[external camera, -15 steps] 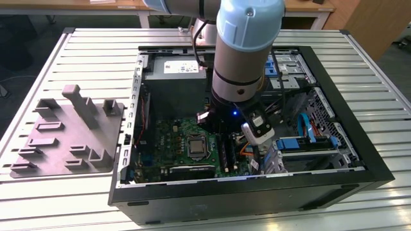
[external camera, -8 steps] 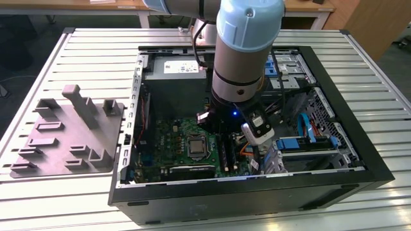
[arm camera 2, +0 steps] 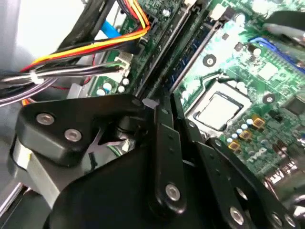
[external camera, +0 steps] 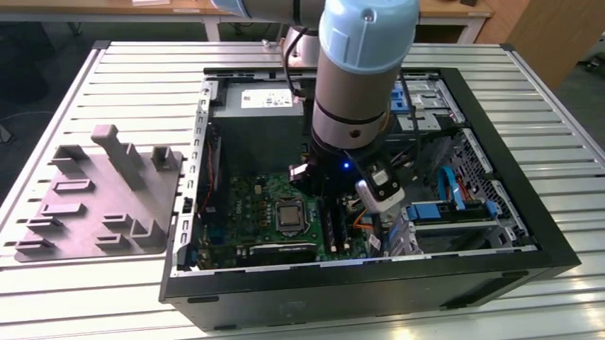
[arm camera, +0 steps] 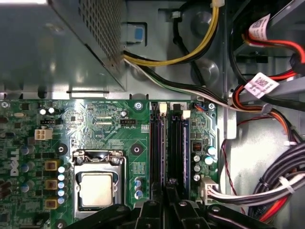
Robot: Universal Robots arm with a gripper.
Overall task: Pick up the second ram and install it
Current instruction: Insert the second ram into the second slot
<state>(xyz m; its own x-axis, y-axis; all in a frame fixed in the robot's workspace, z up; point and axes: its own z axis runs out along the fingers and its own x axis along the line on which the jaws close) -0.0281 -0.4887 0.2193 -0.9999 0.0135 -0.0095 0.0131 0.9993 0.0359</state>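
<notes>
My gripper (arm camera: 167, 198) reaches down into the open computer case (external camera: 529, 212), over the long black slots of the green motherboard (arm camera: 109, 129) beside the processor socket (arm camera: 96, 183). Its two black fingers (arm camera 2: 164, 129) stand close together, shut on a thin dark stick seen edge-on, the second ram (arm camera: 167, 148), which runs along a slot between the white end latches. In the second wrist view the second ram (arm camera 2: 164, 52) stretches away from the fingertips. In the exterior view the arm's wrist hides most of the gripper (external camera: 324, 188).
A blue-green stick (arm camera: 185, 143) stands in the neighbouring slot. Bundled cables (arm camera: 271, 186) and orange-yellow wires (arm camera 2: 95, 45) lie close beside the slots. The grey power-supply box (external camera: 260, 117) fills the case's far end. A grey fixture plate (external camera: 104, 198) lies on the slatted table (external camera: 142, 64).
</notes>
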